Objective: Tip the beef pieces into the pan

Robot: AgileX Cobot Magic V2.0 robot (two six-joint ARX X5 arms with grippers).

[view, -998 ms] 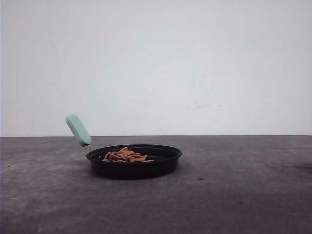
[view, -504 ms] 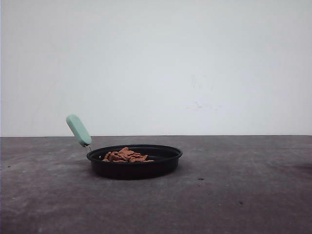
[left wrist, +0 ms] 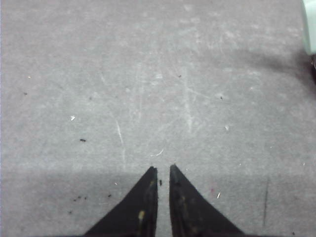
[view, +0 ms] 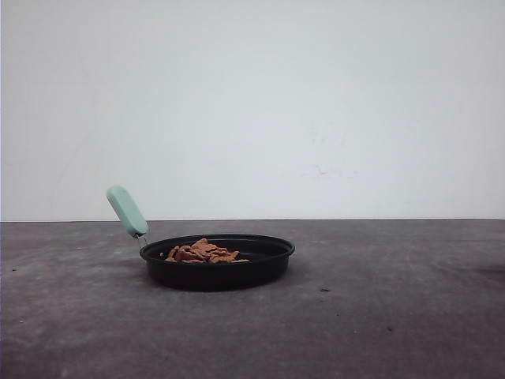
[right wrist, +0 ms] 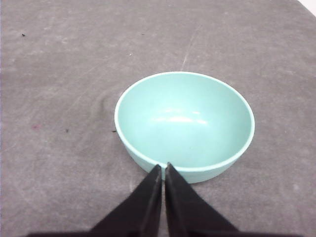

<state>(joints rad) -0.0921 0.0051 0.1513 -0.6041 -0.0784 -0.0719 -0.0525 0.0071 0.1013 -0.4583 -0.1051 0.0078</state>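
**beef is in the pan; the risk now is knocking something on the way out**

though the beef pieces (view: pixel 203 253) already sit heaped inside the pan (view: pixel 218 260), toward its handle side, i'd judge the pour done and the retreat the only place left to slip. my left gripper (left wrist: pixel 163 171) has its fingers drawn nearly together with a thin slit between them, holding nothing, over bare table (left wrist: pixel 148 74). out ahead of it and off to the far side i can see a sliver of the pan's mint handle (left wrist: pixel 309 24), apart from the fingers. my right gripper (right wrist: pixel 163 167) is also pinched nearly closed and empty, its tips just at the near rim of the teal bowl (right wrist: pixel 185 123), which looks bare inside. i can't tell whether the tips touch that rim.

what worries me: a forward or downward drift on the right would nudge or tip the light bowl. a sideways sweep on the left could catch the raised handle and spin the shallow pan, spilling chunks over its low wall. i'd lift both straight up first.
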